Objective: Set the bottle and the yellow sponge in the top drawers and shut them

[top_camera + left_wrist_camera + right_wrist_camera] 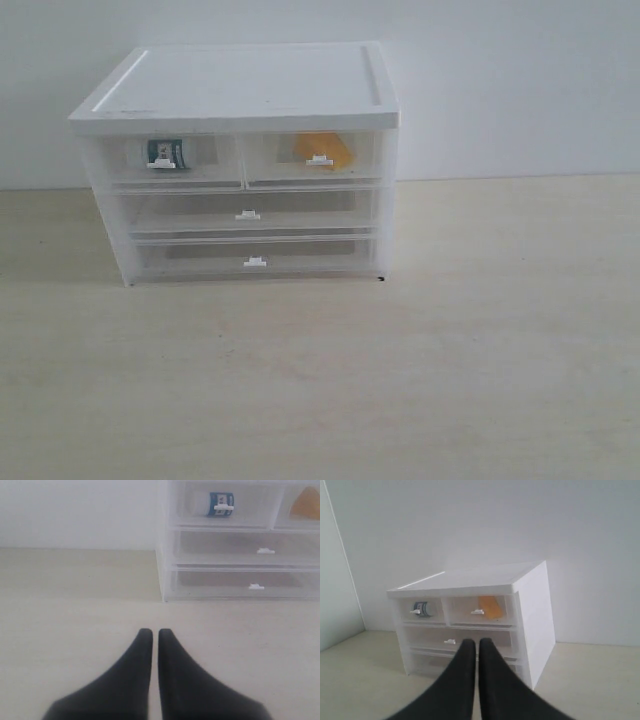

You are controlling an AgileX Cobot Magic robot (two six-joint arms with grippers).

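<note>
A white-topped chest [240, 85] stands at the back of the table. Its two top drawers are pushed in flush. The left top drawer [200, 172] holds the bottle [166, 152], teal label showing through the clear front. The right top drawer [355, 168] holds the yellow sponge [322, 148]. Neither gripper shows in the exterior view. My left gripper [150, 632] is shut and empty, hovering over bare table well short of the chest [165, 575]; the bottle [220, 503] and the sponge [306, 506] show in its view. My right gripper [472, 642] is shut and empty, facing the chest [535, 615] from a distance.
Two full-width drawers [250, 212] [255, 258] lie below the top pair, both pushed in. A pale wall rises behind the chest. The beige tabletop [400, 380] stretches in front and to the right of the chest.
</note>
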